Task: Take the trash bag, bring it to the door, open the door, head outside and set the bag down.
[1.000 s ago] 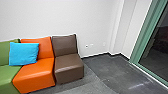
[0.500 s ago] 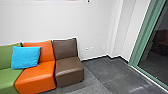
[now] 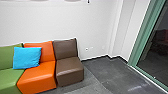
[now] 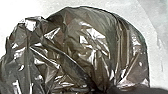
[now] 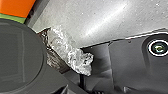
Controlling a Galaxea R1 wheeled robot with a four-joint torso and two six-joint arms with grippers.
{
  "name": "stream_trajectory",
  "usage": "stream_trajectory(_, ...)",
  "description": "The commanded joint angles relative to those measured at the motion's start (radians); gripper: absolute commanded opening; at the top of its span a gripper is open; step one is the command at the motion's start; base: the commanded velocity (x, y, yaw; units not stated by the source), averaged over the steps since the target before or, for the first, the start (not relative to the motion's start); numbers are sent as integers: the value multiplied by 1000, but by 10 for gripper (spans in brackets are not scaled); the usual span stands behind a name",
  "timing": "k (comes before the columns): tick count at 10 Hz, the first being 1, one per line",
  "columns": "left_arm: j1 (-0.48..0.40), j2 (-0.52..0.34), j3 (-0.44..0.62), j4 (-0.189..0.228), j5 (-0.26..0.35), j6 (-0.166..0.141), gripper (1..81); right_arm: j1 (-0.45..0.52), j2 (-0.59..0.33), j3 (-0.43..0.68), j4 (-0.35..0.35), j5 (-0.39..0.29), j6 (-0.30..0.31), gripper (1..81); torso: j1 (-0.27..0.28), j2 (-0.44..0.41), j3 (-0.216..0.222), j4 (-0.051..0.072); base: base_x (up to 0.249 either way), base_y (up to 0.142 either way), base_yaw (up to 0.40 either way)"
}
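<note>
The trash bag (image 4: 82, 47) shows large and close in front of the left wrist camera, dark, glossy and bulging, its plastic drawn together into tight folds beside a dark form. How the left end effector stands, clenched or released, I cannot tell, though the folds lie near it.

In the right wrist view, crumpled shiny plastic (image 5: 72, 56), brownish at one end and pale at the other, sits between a dark rounded part (image 5: 20, 55) and the robot's dark plate (image 5: 132, 57). Whether it belongs to the bag is unclear. I cannot tell the state of the right end effector either, nor whether it touches this plastic.

The head view shows a green seat (image 3: 7, 77), an orange seat (image 3: 38, 77) and a brown seat (image 3: 70, 71) side by side by a white wall (image 3: 57, 22). A blue cushion (image 3: 27, 58) leans on the green and orange seats. Over dark flooring (image 3: 112, 75), at the right, stands a glass panel (image 3: 156, 57) in a green frame (image 3: 141, 37).
</note>
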Motion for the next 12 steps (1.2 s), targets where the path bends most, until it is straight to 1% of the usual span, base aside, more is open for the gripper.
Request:
stream_trajectory(1, -17, 16, -39, 16, 34, 8, 10, 27, -11, 20, -25, -31, -2, 811, -63, 97, 0, 0, 0, 0, 0)
stream_trajectory(3, -13, 50, -84, 24, 34, 8, 10, 16, 3, 2, -25, -31, -2, 811, -110, 170, 0, 0, 0, 0, 0)
stream_trajectory(5, 1, 130, -183, 43, 35, 8, 10, 3, 72, -122, -23, -31, -2, 811, -158, 245, 0, 0, 0, 0, 0)
stream_trajectory(6, 7, 155, -228, 43, 34, 8, 10, -4, 95, -153, -26, -31, -3, 811, -182, 282, 0, 0, 0, 0, 0)
stream_trajectory(8, 15, 188, -286, 41, 35, 8, 10, -5, 132, -187, -42, -31, -3, 811, -231, 358, 0, 0, 0, 0, 0)
stream_trajectory(10, 20, 230, -351, 50, 35, 8, 10, -7, 167, -230, -43, -33, -5, 811, -280, 435, 0, 0, 0, 0, 0)
stream_trajectory(11, 20, 253, -388, 53, 35, 8, 10, -11, 175, -236, -57, -33, -4, 811, -304, 473, 57, 0, 0, 0, 0)
stream_trajectory(12, 20, 276, -428, 53, 37, 8, 10, -14, 183, -253, -62, -31, -3, 811, -325, 505, 85, 0, 0, 0, 0)
